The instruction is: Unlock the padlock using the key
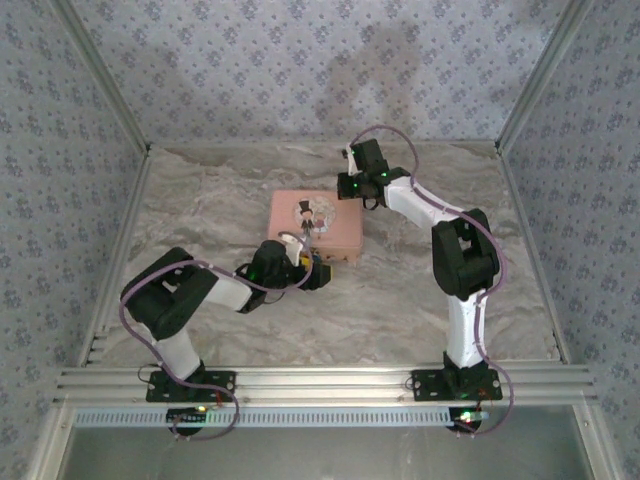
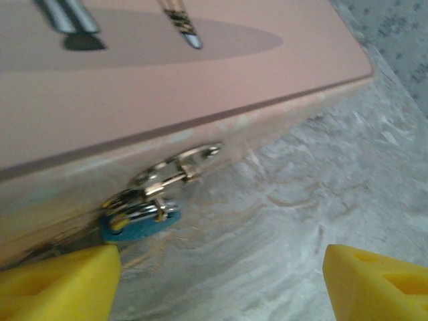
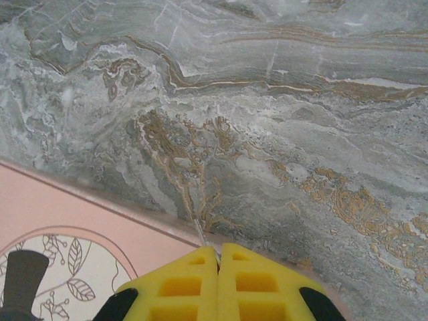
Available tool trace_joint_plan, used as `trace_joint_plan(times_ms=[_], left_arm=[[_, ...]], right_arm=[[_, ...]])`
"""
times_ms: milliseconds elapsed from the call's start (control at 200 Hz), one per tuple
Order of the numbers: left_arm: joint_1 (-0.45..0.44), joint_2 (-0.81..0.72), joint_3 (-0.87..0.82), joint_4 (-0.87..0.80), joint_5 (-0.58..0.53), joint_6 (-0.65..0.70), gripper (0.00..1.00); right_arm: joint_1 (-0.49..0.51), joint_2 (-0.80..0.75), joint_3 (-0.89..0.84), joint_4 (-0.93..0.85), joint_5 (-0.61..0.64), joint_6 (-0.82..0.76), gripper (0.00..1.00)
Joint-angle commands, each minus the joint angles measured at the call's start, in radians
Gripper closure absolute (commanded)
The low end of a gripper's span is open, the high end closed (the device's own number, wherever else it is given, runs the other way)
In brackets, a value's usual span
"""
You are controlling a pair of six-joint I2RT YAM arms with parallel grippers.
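Note:
The blue-teal padlock hangs from the silver hasp on the front wall of the pink tin. My left gripper is open just in front of it. One yellow fingertip sits directly below the padlock and the other is far off to the right, with bare table between them. My right gripper is shut on the key, a thin metal sliver poking out from between the yellow pads. It hovers over the tin's far right corner.
The pink tin with its cartoon lid lies mid-table on the marbled surface. Patterned walls close in the back and both sides. An aluminium rail runs along the near edge by the arm bases.

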Motion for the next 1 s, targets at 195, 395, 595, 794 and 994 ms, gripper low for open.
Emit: trace_joint_plan(times_ms=[195, 395, 595, 794, 994], left_arm=[[-0.032, -0.069, -0.014, -0.056, -0.22, 0.066, 0.13], [-0.05, -0.018, 0.038, -0.068, -0.214, 0.092, 0.11], [-0.054, 0.031, 0.097, -0.043, -0.108, 0.095, 0.16], [-0.053, 0.045, 0.127, -0.031, 0.002, 0.097, 0.2], [-0.037, 0.065, 0.13, 0.027, 0.071, 0.052, 0.22]], right_arm=[[0.006, 0.005, -0.002, -0.019, 0.021, -0.026, 1.0], [0.007, 0.005, -0.013, -0.014, 0.017, -0.026, 1.0], [0.007, 0.014, -0.024, -0.01, 0.018, -0.026, 1.0], [0.006, 0.022, -0.029, -0.01, 0.017, -0.029, 1.0], [0.006, 0.02, -0.044, -0.01, 0.016, -0.034, 1.0]])
